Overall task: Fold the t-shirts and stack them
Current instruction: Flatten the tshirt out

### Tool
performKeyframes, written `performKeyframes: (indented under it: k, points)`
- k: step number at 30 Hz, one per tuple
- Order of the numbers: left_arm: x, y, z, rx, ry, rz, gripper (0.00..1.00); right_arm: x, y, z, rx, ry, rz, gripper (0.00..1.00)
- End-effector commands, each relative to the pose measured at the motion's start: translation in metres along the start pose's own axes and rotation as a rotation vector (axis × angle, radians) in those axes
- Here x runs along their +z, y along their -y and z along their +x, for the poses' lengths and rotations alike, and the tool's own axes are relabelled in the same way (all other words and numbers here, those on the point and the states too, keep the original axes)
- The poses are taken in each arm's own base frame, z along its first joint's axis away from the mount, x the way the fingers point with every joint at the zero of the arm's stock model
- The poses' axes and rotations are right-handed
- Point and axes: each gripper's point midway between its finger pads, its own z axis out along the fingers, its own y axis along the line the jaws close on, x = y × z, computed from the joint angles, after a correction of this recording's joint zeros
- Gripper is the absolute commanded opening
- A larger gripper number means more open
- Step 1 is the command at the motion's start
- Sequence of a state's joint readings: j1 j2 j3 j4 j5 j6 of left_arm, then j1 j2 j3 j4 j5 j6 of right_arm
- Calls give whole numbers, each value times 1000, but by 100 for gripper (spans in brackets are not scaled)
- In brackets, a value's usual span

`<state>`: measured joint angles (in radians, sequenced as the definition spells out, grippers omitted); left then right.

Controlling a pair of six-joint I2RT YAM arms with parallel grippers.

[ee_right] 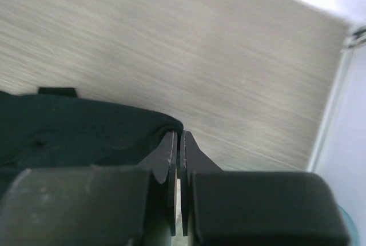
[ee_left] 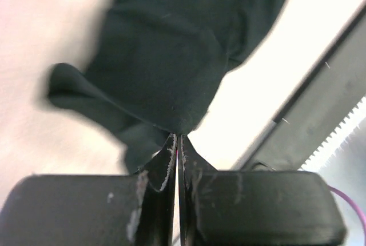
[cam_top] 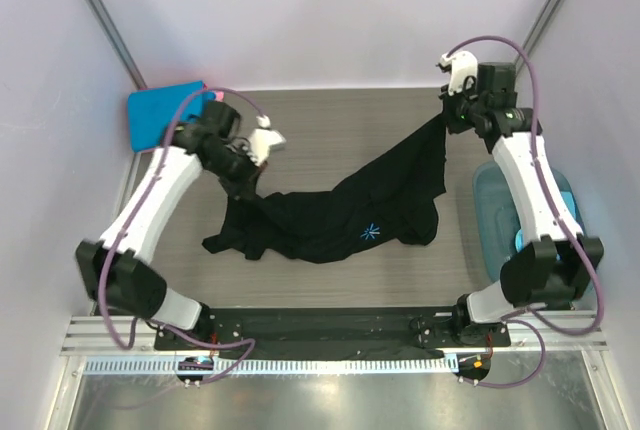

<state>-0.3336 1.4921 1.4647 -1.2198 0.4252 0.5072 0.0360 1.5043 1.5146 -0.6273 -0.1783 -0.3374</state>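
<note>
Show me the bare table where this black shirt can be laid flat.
Bare table runs along the far edge, between the blue shirt and the right gripper. A narrower strip lies between the black shirt and the base rail. Crowded: the right side, with the tub, and the far-left corner.

Robot lab test cell, plain white walls (cam_top: 320,10), aluminium frame posts (cam_top: 101,15), wood-grain table (cam_top: 340,120)
</note>
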Motion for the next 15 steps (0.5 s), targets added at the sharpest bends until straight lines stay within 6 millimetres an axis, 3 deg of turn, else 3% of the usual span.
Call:
performKeyframes:
  k: [1,9,11,12,13,15]
  points:
    - [-67,1,-4,73,94,-117,0,-73,3,-53,-12,202,60,1]
    - [-148,4,7,134,224,-416,0,-178,-14,-73,-31,345,85,1]
    - [-163,4,10,128,251,-497,0,-214,-18,-81,-39,416,109,1]
    - [-180,9,9,144,304,-555,0,-227,-18,-84,-31,442,128,1]
    - [-189,11,8,136,330,-588,0,-256,-21,-92,-29,510,148,1]
    - [-221,13,3,142,396,-698,0,-283,-25,-97,-8,557,155,1]
